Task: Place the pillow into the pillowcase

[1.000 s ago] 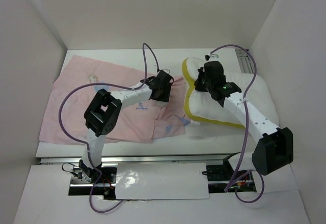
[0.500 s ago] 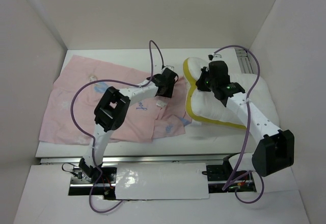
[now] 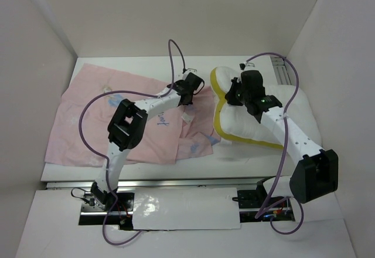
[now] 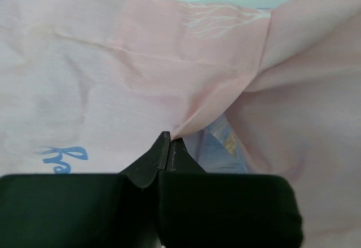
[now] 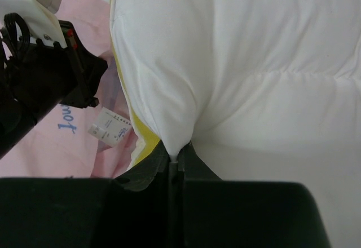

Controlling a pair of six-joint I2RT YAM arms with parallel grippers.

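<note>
- Your left gripper [image 4: 169, 141] is clenched. In the left wrist view the two fingers meet tip to tip on a raised ridge of pink cloth, a fold of the pillowcase [image 3: 99, 123].
- The pillowcase lies spread over the left half of the table [image 3: 176, 63], pale pink side up. Blue lettering [image 4: 63, 156] shows on the cloth to the left of the pinched fold. A patch of blue printed fabric shows in the gap just beyond the fingertips.
- In the top view your left arm [image 3: 149, 105] reaches across the pillowcase to its far right edge, so the pinch sits on the side facing the pillow [image 3: 296, 105].
- Your right gripper [image 5: 174, 153] is also clenched. The right wrist view shows its fingers closed on a pinch of the pillow's white cover at the rim. The yellow piping [image 5: 145, 141] is just beside the left finger.
- The pillow rests on the right half of the table, wholly outside the pillowcase. Its left side is buckled into a notch where you grip it, and its yellow-edged corner lies just beside the pink cloth.
- A small white care label [image 5: 107, 128] lies on the pink cloth between the two grippers.
- The grippers are near each other but apart.
- Purple cables [image 3: 176, 55] loop above both arms.
</note>
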